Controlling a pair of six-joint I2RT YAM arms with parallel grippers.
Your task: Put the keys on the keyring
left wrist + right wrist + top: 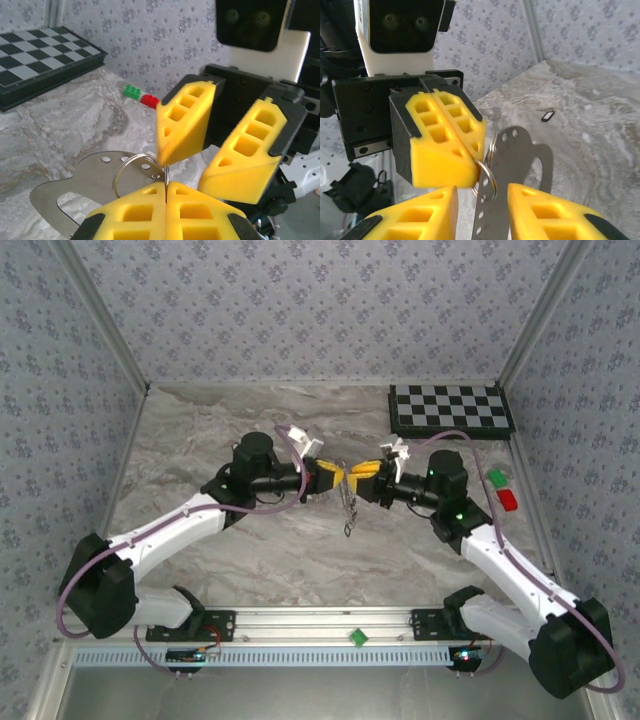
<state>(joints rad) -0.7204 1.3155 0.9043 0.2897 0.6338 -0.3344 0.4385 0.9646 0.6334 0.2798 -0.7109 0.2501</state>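
Left gripper [165, 186]: clamped, apparently on keyring [136, 172] edge, frame bottom centre | right gripper [481, 194]: fingers spread, keyring and hanging plate [520, 155] between them, plate's long axis near vertical | key [548, 115]: on table [600, 100], upper right, well apart

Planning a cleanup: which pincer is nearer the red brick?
Right. The right pincer hangs mid-table, between the red brick and the left pincer, which is farther off.
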